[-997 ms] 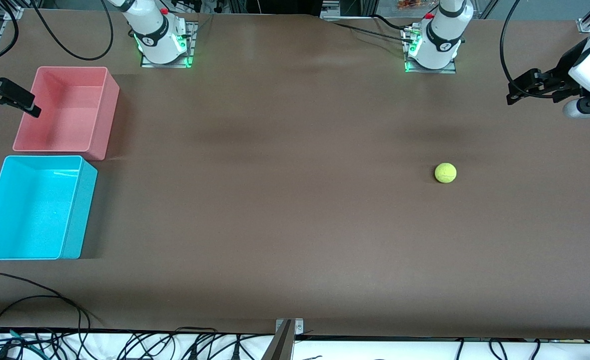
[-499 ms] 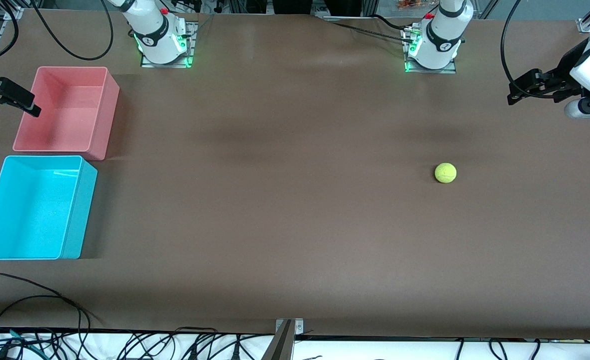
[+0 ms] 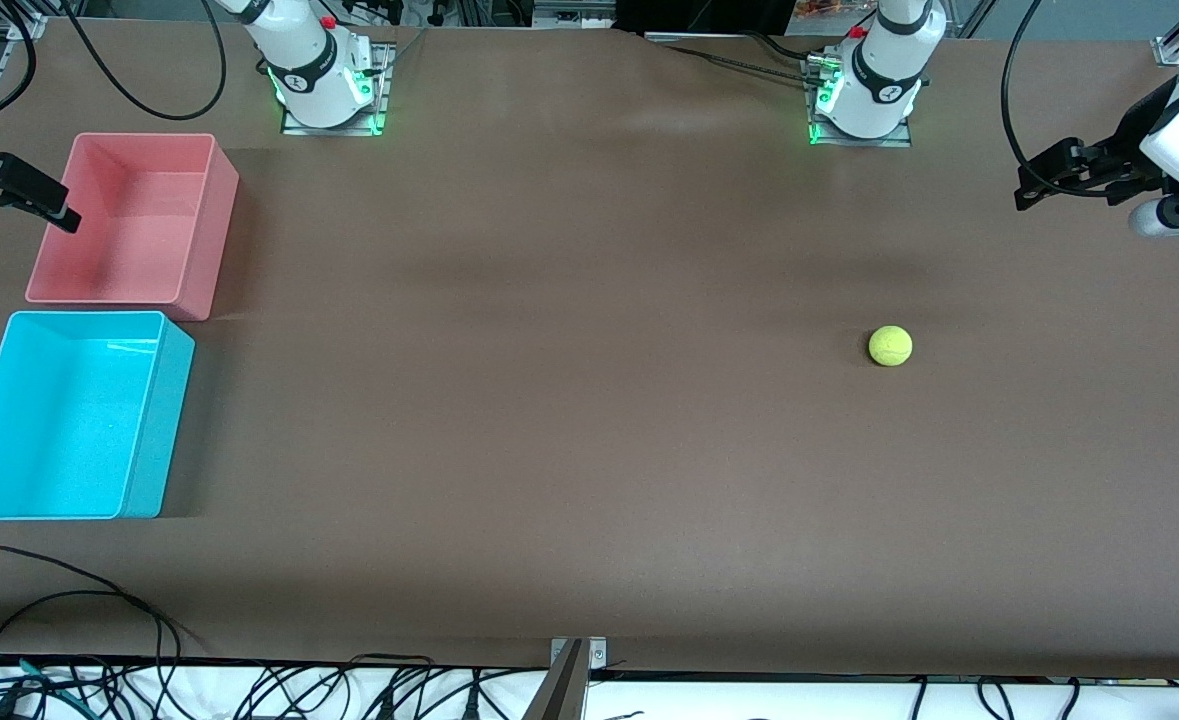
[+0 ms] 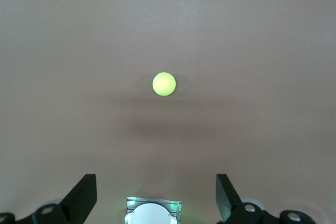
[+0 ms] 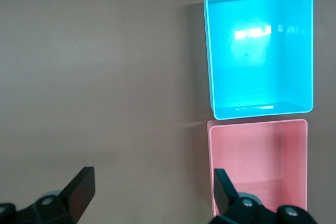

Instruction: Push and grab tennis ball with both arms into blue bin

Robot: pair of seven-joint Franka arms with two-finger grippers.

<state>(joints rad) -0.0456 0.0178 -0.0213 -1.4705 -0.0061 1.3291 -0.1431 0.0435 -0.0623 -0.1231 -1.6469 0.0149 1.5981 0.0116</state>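
The counter (image 3: 589, 420) is bare brown paper. The two bins stand at the right arm's end, the ball (image 3: 890, 345) well apart toward the left arm's. Light, fuzzy and springy, the ball will roll at a nudge (take it across the middle). Left tool (image 3: 1034, 180) and right tool (image 3: 44, 205) hang wide open, empty.

My front camera looks down from high across the table (image 3: 589, 450) toward both bases. Each wrist camera looks straight down from high up; the left shares the ball (image 4: 164, 84), the right shares both bins.
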